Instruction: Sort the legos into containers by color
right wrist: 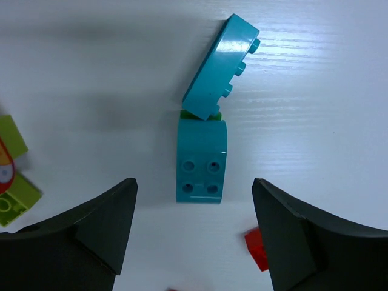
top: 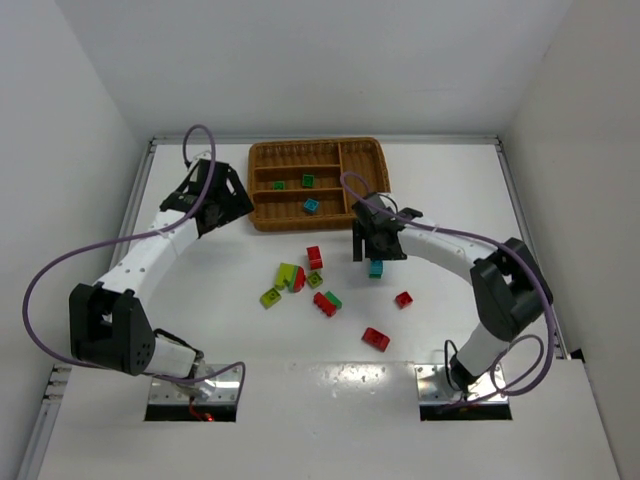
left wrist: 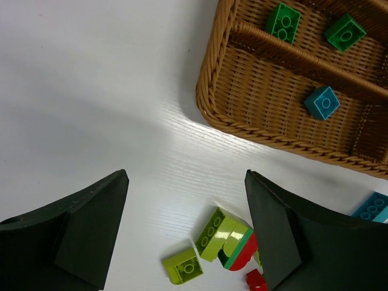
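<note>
The wicker tray (top: pixel 262 222) lies at the back centre. Its slots hold two dark green bricks (top: pixel 308 181) and a cyan brick (top: pixel 311 205), which also show in the left wrist view (left wrist: pixel 322 102). My left gripper (top: pixel 222 205) is open and empty beside the tray's left end (left wrist: pixel 212 97); lime bricks (left wrist: pixel 183 267) lie ahead of its fingers. My right gripper (top: pixel 378 245) is open and empty above two teal bricks (right wrist: pixel 202 160), one of them tilted (right wrist: pixel 219 66) with a green bit under it. Loose red (top: pixel 314 256), lime (top: pixel 287 273) and green (top: pixel 332 298) bricks lie mid-table.
More red bricks lie at the front right (top: pixel 403 299) (top: pixel 375 339), one by my right finger (right wrist: pixel 256 247). A red and green piece (left wrist: pixel 240 254) touches a lime brick (left wrist: pixel 221 233). White walls enclose the table on three sides.
</note>
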Tool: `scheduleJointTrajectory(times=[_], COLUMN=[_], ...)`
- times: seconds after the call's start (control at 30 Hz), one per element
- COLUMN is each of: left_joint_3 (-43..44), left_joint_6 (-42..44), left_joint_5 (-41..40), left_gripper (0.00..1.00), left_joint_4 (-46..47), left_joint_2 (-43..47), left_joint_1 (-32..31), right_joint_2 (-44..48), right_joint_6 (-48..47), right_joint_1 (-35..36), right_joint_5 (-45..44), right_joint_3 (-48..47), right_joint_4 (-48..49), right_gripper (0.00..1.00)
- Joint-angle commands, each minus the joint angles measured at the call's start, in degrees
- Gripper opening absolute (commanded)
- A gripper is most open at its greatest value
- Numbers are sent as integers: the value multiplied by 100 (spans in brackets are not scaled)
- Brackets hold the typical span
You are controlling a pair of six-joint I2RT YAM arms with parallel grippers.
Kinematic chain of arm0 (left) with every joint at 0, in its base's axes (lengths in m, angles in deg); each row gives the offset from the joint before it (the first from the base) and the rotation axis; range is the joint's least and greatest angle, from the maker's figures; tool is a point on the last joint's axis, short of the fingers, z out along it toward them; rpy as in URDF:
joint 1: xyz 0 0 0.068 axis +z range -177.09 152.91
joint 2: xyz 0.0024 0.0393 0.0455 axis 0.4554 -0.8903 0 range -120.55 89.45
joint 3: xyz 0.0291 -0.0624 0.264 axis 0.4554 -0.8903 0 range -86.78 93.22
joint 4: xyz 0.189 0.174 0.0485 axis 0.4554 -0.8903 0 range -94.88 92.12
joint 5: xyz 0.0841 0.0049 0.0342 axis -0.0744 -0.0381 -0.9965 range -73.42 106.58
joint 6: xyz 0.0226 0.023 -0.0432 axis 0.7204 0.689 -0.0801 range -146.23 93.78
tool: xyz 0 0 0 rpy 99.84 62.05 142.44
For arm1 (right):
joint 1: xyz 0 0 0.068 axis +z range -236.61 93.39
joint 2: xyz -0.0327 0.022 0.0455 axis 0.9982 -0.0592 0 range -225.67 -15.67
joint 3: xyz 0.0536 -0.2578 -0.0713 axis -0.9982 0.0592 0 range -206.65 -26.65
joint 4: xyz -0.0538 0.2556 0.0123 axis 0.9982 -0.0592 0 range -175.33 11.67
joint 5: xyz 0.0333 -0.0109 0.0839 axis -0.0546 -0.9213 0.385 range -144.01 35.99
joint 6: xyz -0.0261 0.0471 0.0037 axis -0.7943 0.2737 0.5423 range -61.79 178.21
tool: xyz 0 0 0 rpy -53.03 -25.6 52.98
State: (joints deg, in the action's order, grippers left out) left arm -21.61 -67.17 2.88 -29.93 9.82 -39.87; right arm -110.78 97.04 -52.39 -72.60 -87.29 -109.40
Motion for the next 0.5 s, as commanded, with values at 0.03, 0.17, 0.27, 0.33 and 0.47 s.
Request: scheduleJointTrajectory(times=[0.03, 0.17, 0.27, 0.33, 0.47], left_joint_3=[-65, -65, -65, -65, -13], left_joint_6=[105, 157, 157, 219, 342], left_joint_5=[183, 183, 183, 236, 297], left_gripper=[84, 84, 84, 84, 84], left_joint_4=[156, 156, 156, 156, 156], left_joint_2=[18, 18, -34, -87, -210], left_joint_1=[-14, -14, -14, -14, -67], right_joint_2=[-218, -271, -411, -412, -464], right_joint_6=[28, 28, 28, 28, 28], right_joint_1=[-55, -55, -108, -108, -108], right_joint_5=[154, 154, 215, 276, 409], right_joint_3=[-18, 35, 35, 35, -18], right_joint_4=[215, 356, 409, 470, 470], right_gripper=[73, 62, 53, 48, 42])
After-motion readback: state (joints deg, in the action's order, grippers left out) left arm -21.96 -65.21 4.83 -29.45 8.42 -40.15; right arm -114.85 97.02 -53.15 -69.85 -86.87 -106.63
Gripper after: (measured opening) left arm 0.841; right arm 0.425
